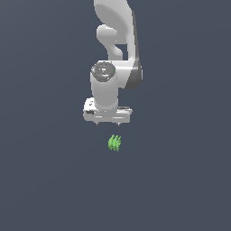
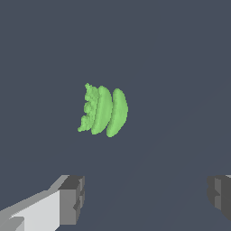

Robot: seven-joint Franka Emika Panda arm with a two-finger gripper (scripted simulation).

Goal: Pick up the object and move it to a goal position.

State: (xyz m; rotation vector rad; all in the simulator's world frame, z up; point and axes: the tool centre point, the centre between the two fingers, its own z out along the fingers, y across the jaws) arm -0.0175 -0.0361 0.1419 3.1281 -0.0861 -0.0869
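Note:
The object [image 1: 114,143] is a tiny bright green item of a few thin wavy slices side by side, lying on the dark grey surface. In the wrist view the object [image 2: 103,110] shows large, with one ragged slice and two smooth ones. My gripper [image 1: 108,123] hangs above it, a little toward the exterior view's left, not touching it. The gripper [image 2: 144,198] is open and empty. Its two grey fingertips [image 2: 72,199] stand wide apart, and the object lies beyond them, not between them.
The white arm [image 1: 116,49] reaches down from the top of the exterior view. A plain dark grey surface [image 1: 180,180] fills the rest of both views. No goal marker shows.

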